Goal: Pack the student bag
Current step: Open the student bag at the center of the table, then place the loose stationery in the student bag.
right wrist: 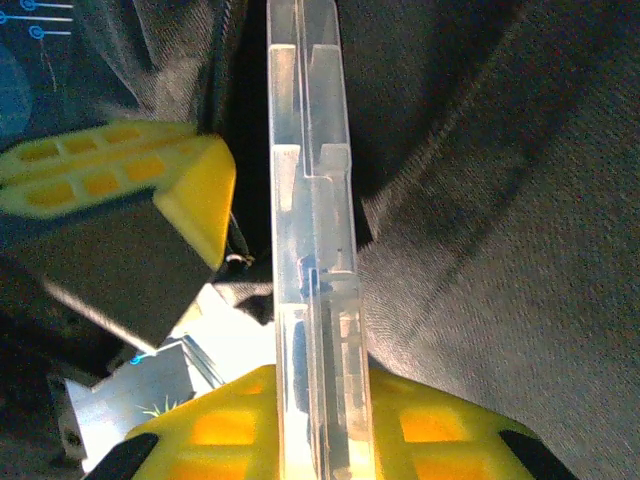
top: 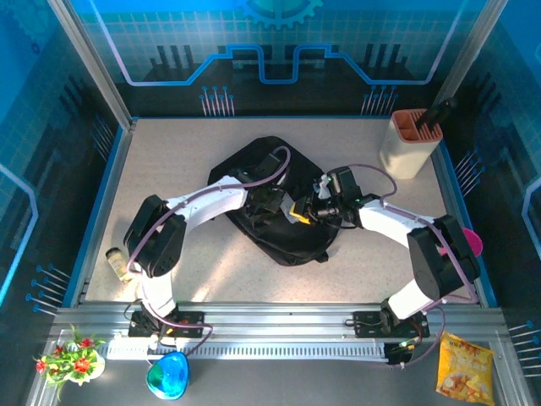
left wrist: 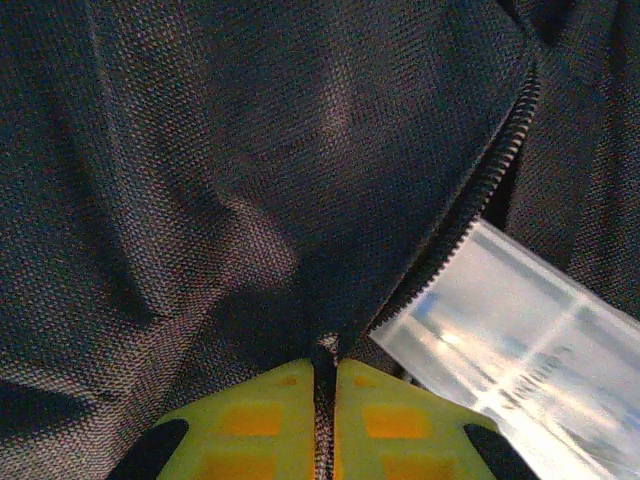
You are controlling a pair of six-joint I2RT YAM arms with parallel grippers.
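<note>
Near me, at the bottom of the top view, a yellow snack packet (top: 463, 365) lies lower right and some little flowers (top: 72, 355) sit lower left. In the middle of the frame lies the big black bag (top: 279, 241). My left gripper (left wrist: 325, 385) is pinched tight on its cloth, right at the zipper (left wrist: 470, 215). My right gripper (right wrist: 318, 425) squeezes a thin clear case (right wrist: 308, 200) just beside that zipper. Farther back, upper right, stands a tan holder (top: 408, 144).
</note>
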